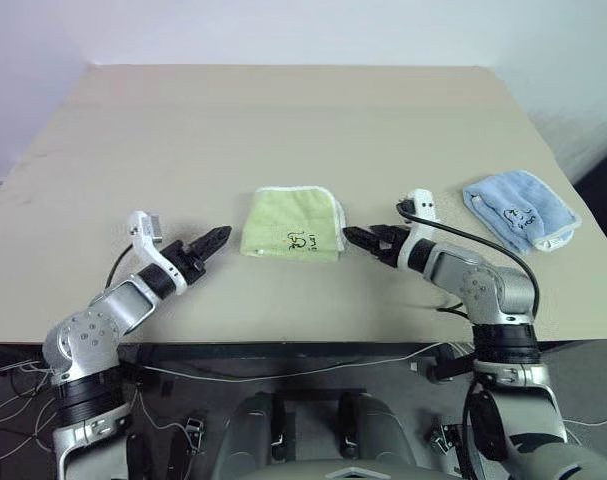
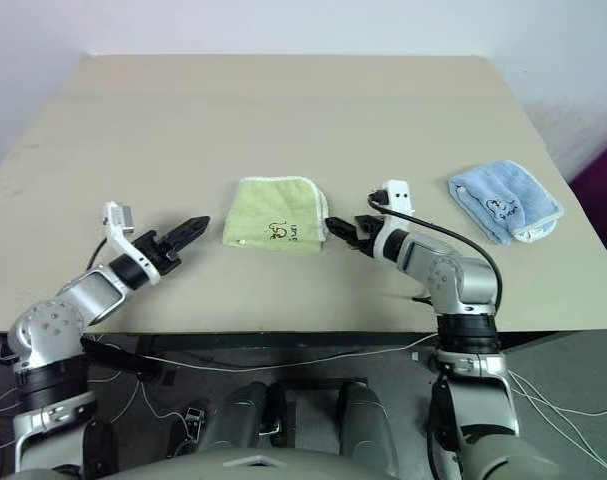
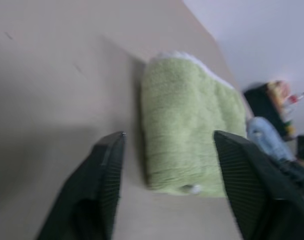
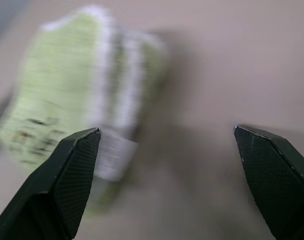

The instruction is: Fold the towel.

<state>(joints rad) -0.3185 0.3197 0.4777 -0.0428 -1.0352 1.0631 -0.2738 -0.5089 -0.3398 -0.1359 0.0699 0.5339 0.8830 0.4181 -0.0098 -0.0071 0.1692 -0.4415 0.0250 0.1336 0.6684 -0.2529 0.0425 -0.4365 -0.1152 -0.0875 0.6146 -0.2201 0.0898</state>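
**Folded towel lies between two empty grippers**

Beige tabletop [image 1: 283, 130] fills your working area, with a pale wall behind it. You have the towel [image 1: 291, 226] lying folded into a compact green packet on the table, its white piped edges stacked along the side that faces your right gripper [image 1: 368, 240] and its dark logo on top near the front.

Your right gripper sits just beside that piped edge, fingers spread wide and pinching nothing; in the right wrist view the towel lies ahead of it, toward one finger [image 4: 61, 187].

Your left gripper [image 1: 215, 240] is on the opposite side of the towel, a short gap away, fingers spread and empty.

Beyond your right arm, well apart from the towel, a light blue cloth [image 1: 521, 208] rests near the table's edge.
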